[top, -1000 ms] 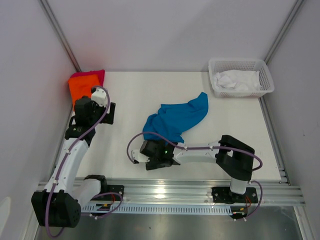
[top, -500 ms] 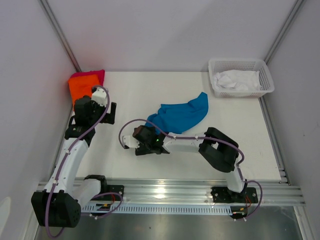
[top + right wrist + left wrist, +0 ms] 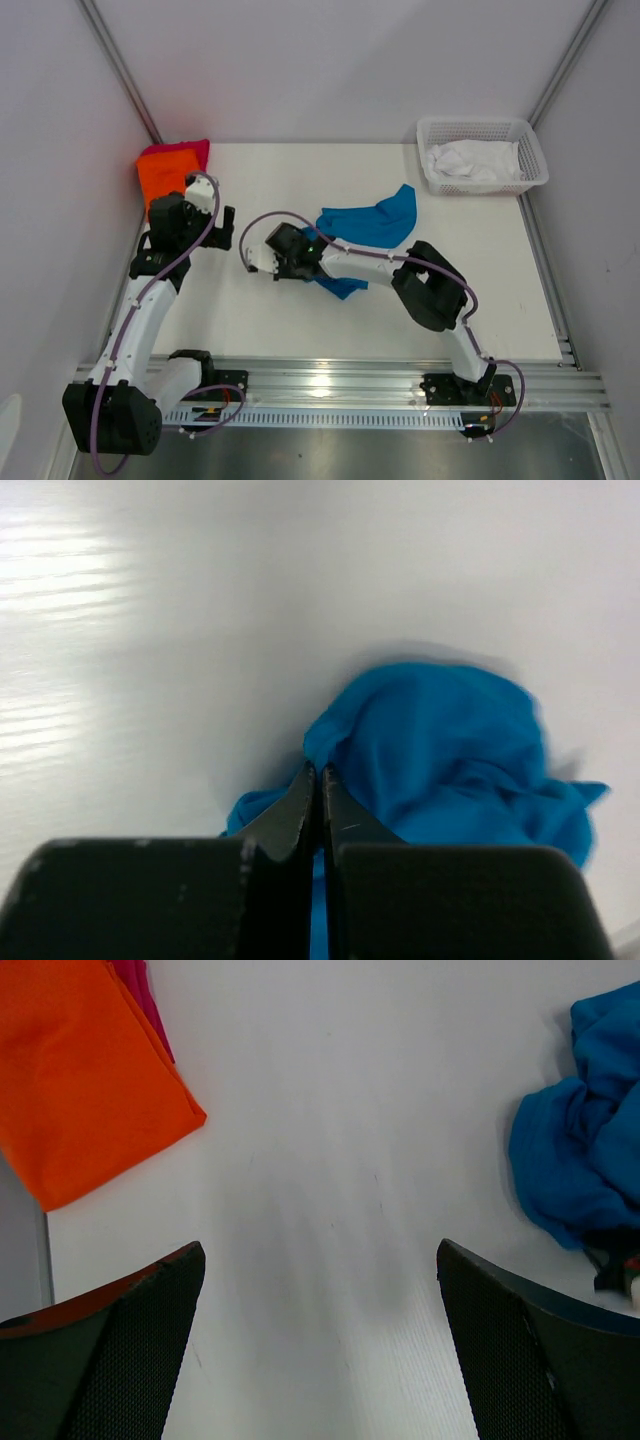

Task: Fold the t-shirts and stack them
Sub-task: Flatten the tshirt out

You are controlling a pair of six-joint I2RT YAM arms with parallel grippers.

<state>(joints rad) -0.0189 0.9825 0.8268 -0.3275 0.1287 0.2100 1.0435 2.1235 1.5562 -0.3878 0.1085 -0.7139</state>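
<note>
Mid-table, our right gripper (image 3: 318, 772) pinches the crumpled blue t-shirt (image 3: 375, 222) — not yet folded; orange t-shirt (image 3: 160, 178) lies folded atop pinkish-red t-shirt (image 3: 185, 152), left gripper (image 3: 320, 1260) wide open, empty.

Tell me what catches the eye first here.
A crumpled blue shirt lies mid-table, the right gripper shut on its edge. A folded orange shirt sits on a red shirt in the far left corner. A white basket of white cloth stands far right.
</note>
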